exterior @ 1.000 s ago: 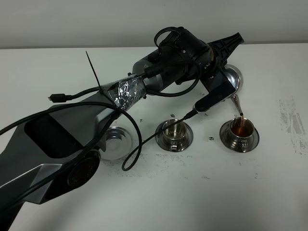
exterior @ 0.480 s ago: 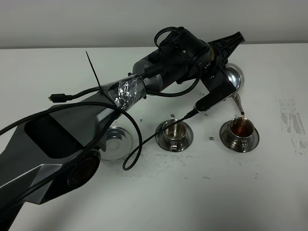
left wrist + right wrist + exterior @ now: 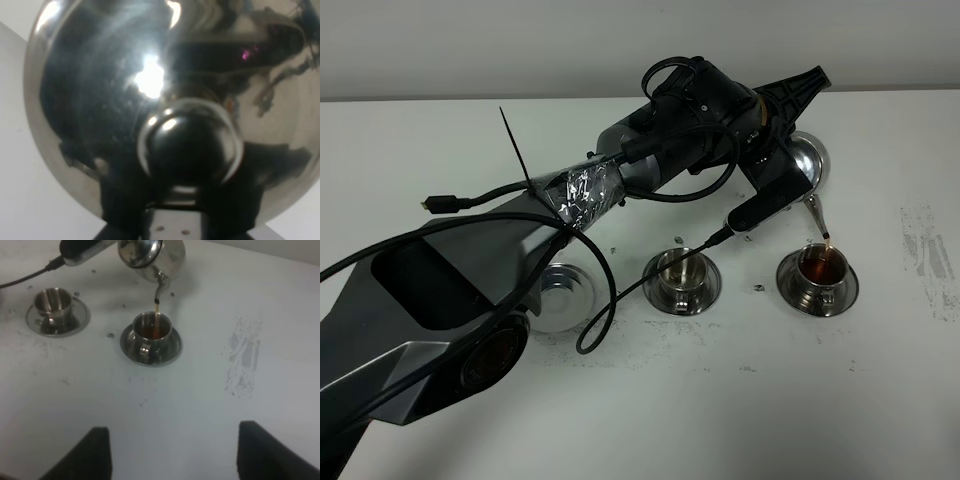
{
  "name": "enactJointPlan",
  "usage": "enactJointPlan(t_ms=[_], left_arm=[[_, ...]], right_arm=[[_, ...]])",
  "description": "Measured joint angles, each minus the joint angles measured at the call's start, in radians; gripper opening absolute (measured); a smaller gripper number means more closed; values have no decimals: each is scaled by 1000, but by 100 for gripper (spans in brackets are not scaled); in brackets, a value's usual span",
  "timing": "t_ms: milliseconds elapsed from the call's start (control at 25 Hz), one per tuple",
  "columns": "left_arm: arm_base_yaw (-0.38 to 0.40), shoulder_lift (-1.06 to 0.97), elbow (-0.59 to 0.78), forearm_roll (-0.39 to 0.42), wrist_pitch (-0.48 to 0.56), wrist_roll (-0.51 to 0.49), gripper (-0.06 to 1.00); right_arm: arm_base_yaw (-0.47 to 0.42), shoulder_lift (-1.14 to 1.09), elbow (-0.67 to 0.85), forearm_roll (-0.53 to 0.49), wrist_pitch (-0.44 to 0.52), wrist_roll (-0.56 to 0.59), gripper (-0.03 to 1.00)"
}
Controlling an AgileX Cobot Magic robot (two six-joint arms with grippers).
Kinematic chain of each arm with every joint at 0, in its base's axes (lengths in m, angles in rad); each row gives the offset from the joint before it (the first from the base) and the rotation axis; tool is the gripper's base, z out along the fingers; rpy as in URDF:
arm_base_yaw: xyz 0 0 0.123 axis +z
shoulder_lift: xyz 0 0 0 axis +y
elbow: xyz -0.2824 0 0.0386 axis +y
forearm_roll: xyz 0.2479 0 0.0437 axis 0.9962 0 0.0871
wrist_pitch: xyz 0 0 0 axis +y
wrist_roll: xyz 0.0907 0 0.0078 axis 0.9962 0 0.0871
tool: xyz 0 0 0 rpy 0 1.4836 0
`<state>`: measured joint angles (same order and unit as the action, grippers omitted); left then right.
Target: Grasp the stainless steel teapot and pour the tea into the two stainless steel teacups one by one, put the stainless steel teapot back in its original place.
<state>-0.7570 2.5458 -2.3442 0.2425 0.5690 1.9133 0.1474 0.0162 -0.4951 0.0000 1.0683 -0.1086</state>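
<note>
Left gripper point(image 3: 782, 135) clasps the stainless steel teapot point(image 3: 812, 165) tipped in the air, spout just above the right-hand teacup point(image 3: 820, 268), so the tea point(image 3: 157, 320) streams straight in. Right gripper point(image 3: 172, 450) hangs back with its fingers spread, holding nothing, leaving the pour to one arm.

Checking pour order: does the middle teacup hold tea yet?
Empty, as far as shown: the middle teacup shows only bare steel inside, while the right teacup holds brown tea, with the teapot pouring into it.

The arm point(image 3: 620, 175) hides most of the teapot point(image 3: 812, 165), seemingly its handle.
</note>
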Motion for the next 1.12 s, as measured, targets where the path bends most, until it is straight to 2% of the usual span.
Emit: enactJointPlan(t_ms=[1120], left_arm=[[-7, 0, 0, 23, 0, -6, 17]], right_arm=[[0, 0, 0, 0, 0, 0, 52]])
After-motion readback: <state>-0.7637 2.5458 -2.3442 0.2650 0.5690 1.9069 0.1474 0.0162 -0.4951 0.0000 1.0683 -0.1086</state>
